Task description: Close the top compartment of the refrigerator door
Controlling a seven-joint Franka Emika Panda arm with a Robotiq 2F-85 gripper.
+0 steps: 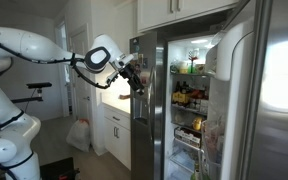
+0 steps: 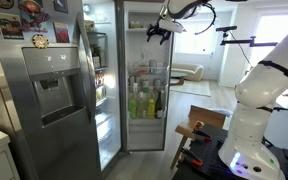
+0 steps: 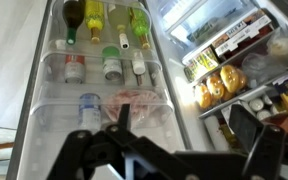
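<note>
The gripper (image 1: pixel 134 78) hangs with its fingers (image 3: pixel 246 128) spread wide, holding nothing. The refrigerator door (image 1: pixel 149 115) stands open just at its 3 o'clock. In the wrist view its bottle shelves (image 3: pixel 104 70) lie toward 11 o'clock.

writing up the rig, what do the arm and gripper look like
The arm is glossy white, with rounded bulging segments and dark bands at the joints. The gripper is black and angular; in the wrist view its two fingers are flat, dark and matte. A black cable loops near the wrist in an exterior view. No markings are readable.
</note>
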